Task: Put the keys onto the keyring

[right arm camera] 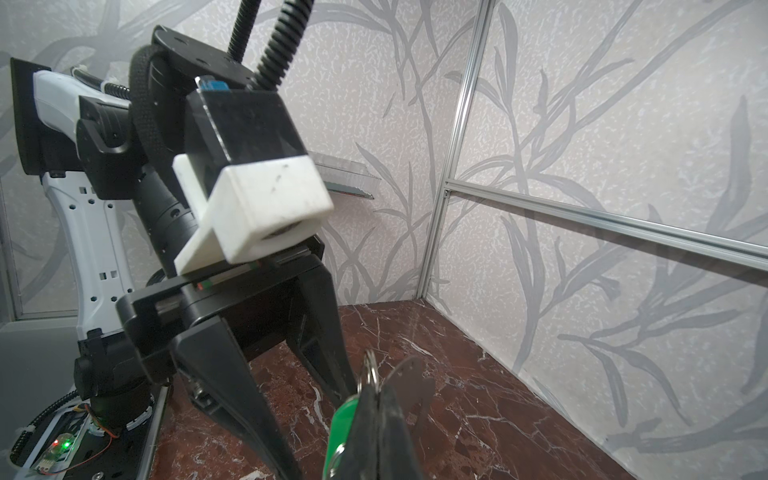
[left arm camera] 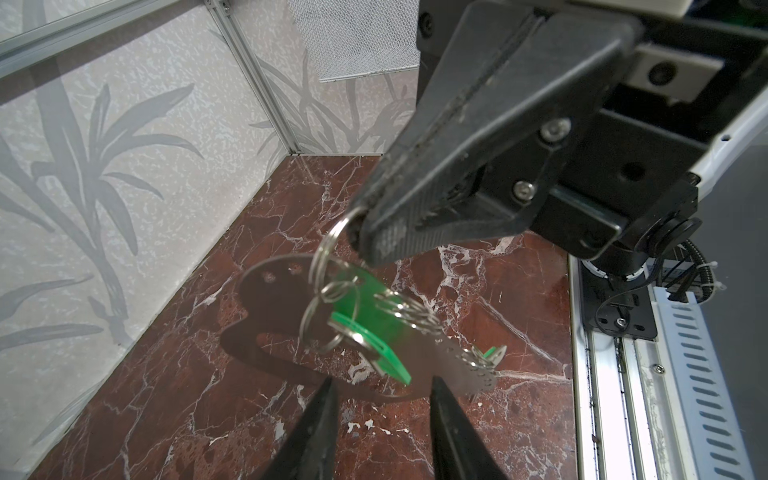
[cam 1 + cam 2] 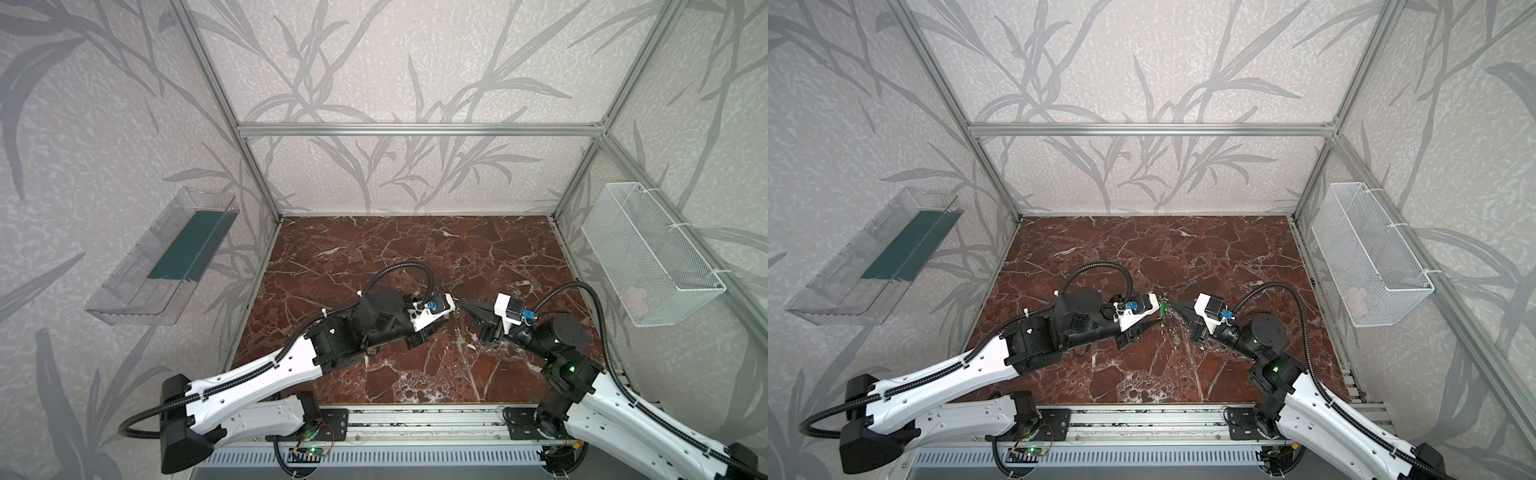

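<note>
Centrally, above the marble table [image 3: 374, 266], both arms reach inward, tips nearly meeting. Keyring [image 2: 270, 307]: grey plate hanging below the right gripper [image 2: 365, 232], whose jaws are pressed together on a wire split ring [image 2: 328, 245]. Keys [image 2: 357, 307]: green tags dangling from that ring against the plate. Left gripper [image 2: 380, 415]: jaws partly apart, empty, just beside the tags.
</note>
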Controlling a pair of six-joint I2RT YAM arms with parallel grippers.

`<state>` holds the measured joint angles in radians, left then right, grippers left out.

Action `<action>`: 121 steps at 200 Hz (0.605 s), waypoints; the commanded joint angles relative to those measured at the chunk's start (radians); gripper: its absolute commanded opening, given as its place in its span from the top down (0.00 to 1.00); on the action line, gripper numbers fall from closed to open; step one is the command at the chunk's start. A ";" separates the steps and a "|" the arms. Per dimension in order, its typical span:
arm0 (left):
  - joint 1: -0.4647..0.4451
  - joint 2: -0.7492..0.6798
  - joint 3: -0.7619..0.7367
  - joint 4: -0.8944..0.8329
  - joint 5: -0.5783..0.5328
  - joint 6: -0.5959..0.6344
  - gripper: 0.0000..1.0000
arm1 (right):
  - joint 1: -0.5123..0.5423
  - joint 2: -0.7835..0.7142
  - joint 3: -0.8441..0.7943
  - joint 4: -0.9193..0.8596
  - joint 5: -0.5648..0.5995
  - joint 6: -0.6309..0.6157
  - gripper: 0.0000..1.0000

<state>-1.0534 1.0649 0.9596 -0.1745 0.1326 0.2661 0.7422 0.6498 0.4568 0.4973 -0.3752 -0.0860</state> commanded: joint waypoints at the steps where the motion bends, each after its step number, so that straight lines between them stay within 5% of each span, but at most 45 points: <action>1: -0.005 0.003 -0.007 0.059 -0.009 -0.025 0.63 | -0.003 0.002 0.022 0.052 -0.006 0.011 1.00; 121: -0.009 0.019 0.014 0.066 -0.109 0.000 0.78 | -0.003 0.004 0.017 0.068 -0.002 0.019 1.00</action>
<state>-1.0592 1.0782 0.9596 -0.1402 0.0429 0.2687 0.7422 0.6590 0.4568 0.4980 -0.3759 -0.0765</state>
